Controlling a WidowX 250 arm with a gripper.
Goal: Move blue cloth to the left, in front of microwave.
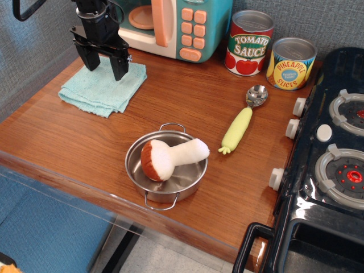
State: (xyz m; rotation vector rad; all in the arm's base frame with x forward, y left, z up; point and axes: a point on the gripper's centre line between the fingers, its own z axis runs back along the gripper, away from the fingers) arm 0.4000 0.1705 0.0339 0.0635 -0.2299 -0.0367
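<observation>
The blue cloth lies flat on the wooden table at the far left, just in front of the left part of the microwave. My gripper is over the cloth's back edge with its two black fingers spread apart, pointing down. The tips are at or just above the cloth; I cannot tell whether they touch it. Nothing is pinched between them.
A steel pot holding a plush mushroom stands near the front edge. A yellow-handled spoon lies to its right. Tomato sauce and pineapple cans stand at the back. A black toy stove fills the right side.
</observation>
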